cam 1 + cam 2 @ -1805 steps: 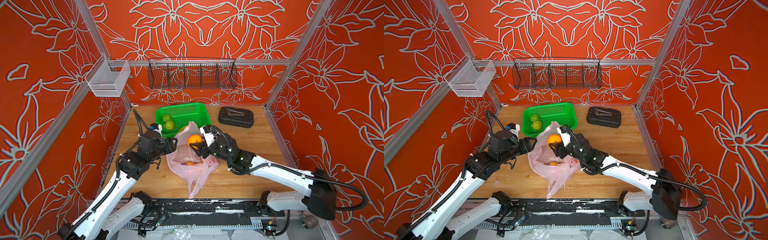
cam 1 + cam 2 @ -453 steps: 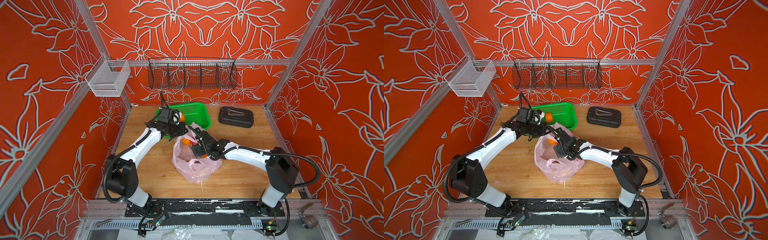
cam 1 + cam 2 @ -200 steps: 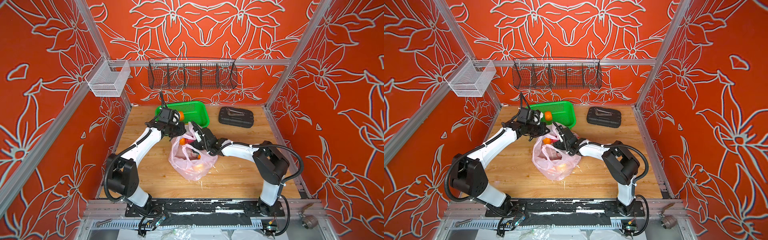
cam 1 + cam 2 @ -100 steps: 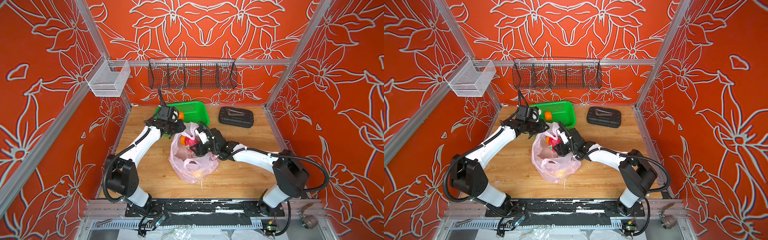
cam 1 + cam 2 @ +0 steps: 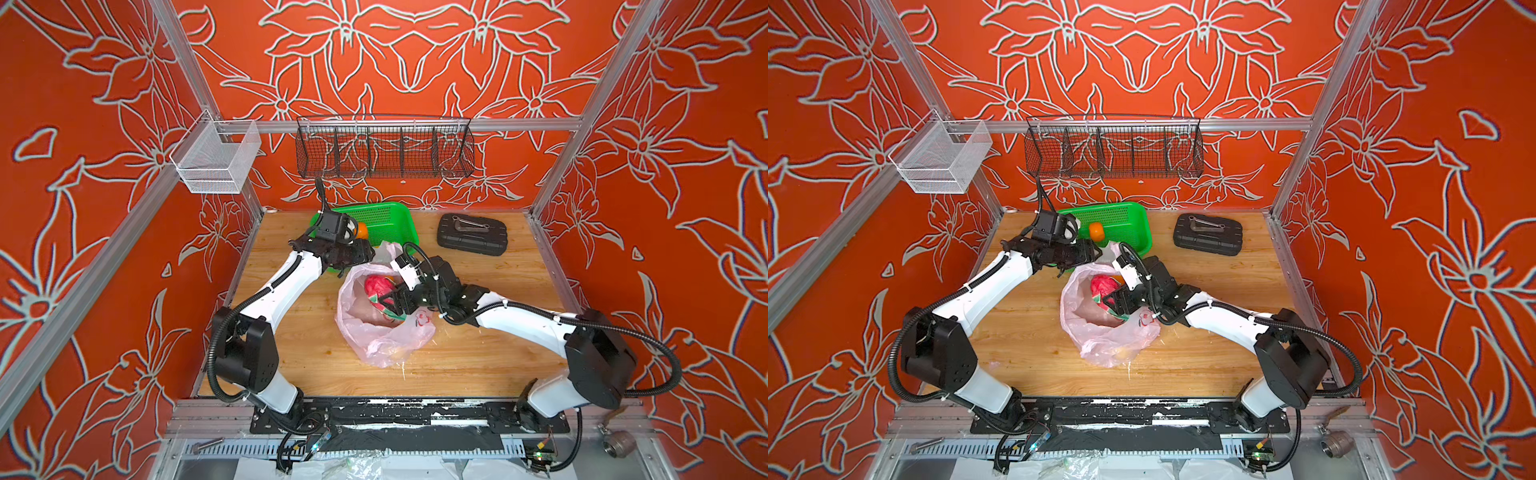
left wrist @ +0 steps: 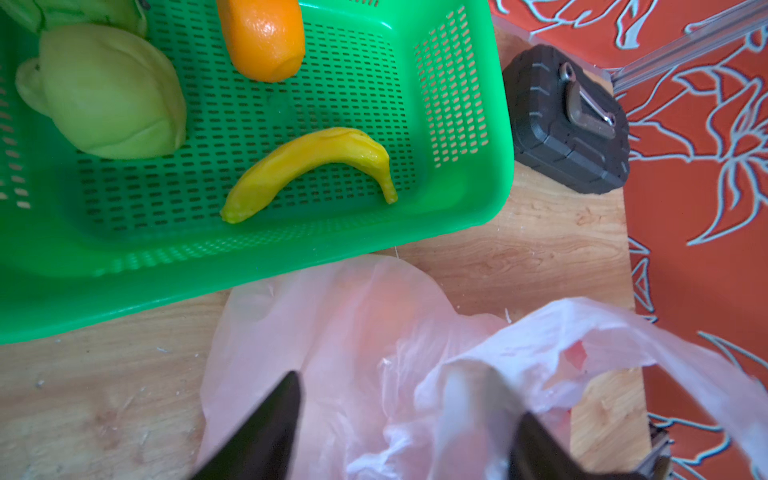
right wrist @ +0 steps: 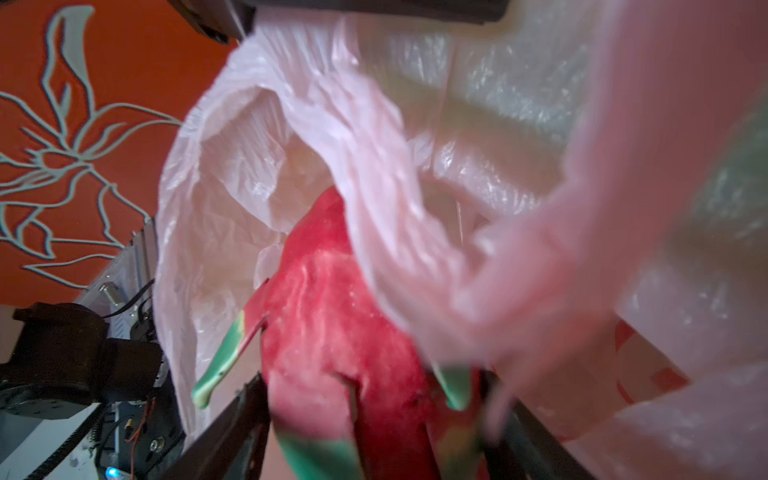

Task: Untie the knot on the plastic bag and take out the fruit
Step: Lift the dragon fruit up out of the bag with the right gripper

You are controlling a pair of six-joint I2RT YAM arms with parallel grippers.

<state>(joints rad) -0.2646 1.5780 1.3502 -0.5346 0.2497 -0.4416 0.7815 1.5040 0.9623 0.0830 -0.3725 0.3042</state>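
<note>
A pale-pink plastic bag (image 5: 374, 338) lies mid-tabletop (image 5: 478, 357), its mouth gaping, just on the near side of a green basket (image 6: 249, 266) at the far edge. The right tool (image 5: 388, 301) reaches into the mouth from the right and is clamped on a red dragon fruit (image 7: 332, 332) with green tips. The left tool (image 6: 399, 436) hangs over the bag's far rim, its fingers (image 6: 266, 428) spread wide, with bag film draped over one. In the basket lie an orange (image 6: 262, 37), a banana (image 6: 307, 162) and a pale green fruit (image 6: 108, 95). A black case (image 5: 471, 235) sits right of the basket.
</note>
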